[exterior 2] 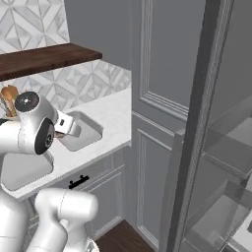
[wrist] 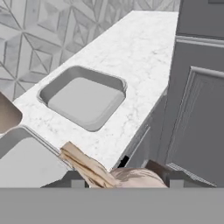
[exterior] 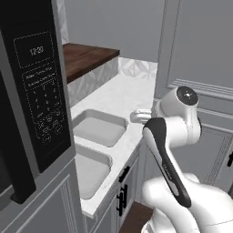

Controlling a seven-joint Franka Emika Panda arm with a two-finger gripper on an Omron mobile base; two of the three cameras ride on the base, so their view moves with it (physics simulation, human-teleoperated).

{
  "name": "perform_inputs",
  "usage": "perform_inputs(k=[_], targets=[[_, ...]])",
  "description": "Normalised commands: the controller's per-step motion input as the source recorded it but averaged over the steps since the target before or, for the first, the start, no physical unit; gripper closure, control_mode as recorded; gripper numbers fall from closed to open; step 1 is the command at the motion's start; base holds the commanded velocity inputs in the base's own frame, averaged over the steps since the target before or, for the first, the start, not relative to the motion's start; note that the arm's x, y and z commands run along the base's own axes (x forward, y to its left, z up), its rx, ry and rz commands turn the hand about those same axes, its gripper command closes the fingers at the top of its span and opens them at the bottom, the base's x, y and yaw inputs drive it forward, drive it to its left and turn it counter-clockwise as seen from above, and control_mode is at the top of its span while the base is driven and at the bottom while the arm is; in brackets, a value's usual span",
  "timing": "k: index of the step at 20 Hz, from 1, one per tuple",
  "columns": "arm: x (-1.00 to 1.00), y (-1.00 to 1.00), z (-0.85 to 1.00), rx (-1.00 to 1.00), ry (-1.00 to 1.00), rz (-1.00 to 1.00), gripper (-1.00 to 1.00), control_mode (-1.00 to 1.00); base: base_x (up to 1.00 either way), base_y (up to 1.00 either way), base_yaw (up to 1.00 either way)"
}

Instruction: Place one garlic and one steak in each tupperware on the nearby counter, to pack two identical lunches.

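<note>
Left base view: two empty tupperware trays on the white tabletop (exterior: 125, 93), far tray (exterior: 99, 127) and near tray (exterior: 90, 170), side by side along the front edge. Arm folded over the tabletop's edge just past the far tray. Risk here: elbow swinging into the tall grey cabinet (exterior: 200, 50) beside it.

Right base view: same far tray (exterior 2: 81, 132) just behind the wrist, near tray (exterior 2: 22, 170) partly hidden by the arm. Little room between wrist and tray rim, so a clipped rim could shove a tray along.

Hand view: claw (wrist: 124, 179) spread wide around a pale, papery garlic (wrist: 109, 173), poised above the tabletop edge between the trays. Thin grip on a round bulb: could slip and roll off the front edge. No steak in sight.
</note>
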Motion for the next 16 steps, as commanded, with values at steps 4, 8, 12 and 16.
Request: perform_inputs(k=[4,8,12,16], targets=[[0.0,0.0,0.0,0.0,0.0,0.0,1.0,1.0,1.0,0.57,0.1],[1.0,0.09,-0.38,0.0,0.22,0.15,1.0,-1.0,0.0,0.0,0.0],[1.0,0.22,-0.51,0.0,0.23,0.15,1.0,-1.0,0.0,0.0,0.0],[1.0,0.56,-0.52,0.0,0.16,0.1,1.0,-1.0,0.0,0.0,0.0]])
